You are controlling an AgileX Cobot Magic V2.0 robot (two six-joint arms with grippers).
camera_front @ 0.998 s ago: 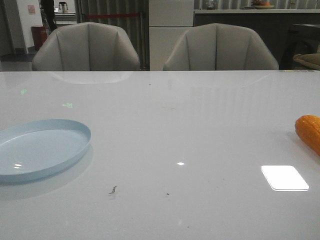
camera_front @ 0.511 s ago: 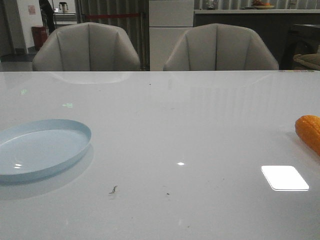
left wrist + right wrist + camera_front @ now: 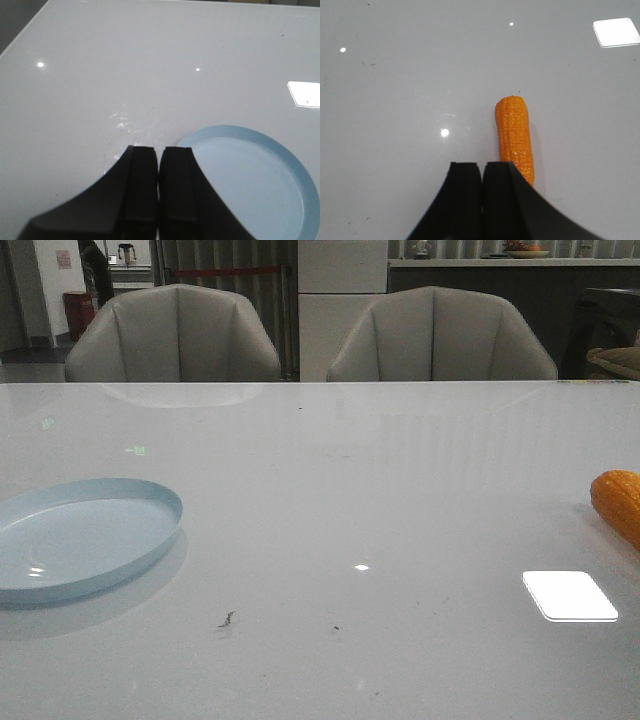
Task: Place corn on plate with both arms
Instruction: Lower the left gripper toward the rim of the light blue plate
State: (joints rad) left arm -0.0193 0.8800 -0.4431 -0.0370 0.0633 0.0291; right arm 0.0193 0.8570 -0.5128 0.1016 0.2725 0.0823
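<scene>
The pale-blue plate (image 3: pixel 80 535) lies empty on the white table at the front left; it also shows in the left wrist view (image 3: pixel 255 180). The orange corn (image 3: pixel 618 502) lies on the table at the right edge, partly cut off by the frame. In the right wrist view the corn (image 3: pixel 515 135) lies just beyond and beside my right gripper (image 3: pixel 482 166), whose jaws are shut and empty. My left gripper (image 3: pixel 159 150) is shut and empty, above the table beside the plate's rim. Neither gripper shows in the front view.
Two grey chairs (image 3: pixel 175 335) (image 3: pixel 440 335) stand behind the table's far edge. A bright reflection of a light (image 3: pixel 568 595) sits on the table near the corn. Small dark specks (image 3: pixel 226 619) lie on the table at the front centre.
</scene>
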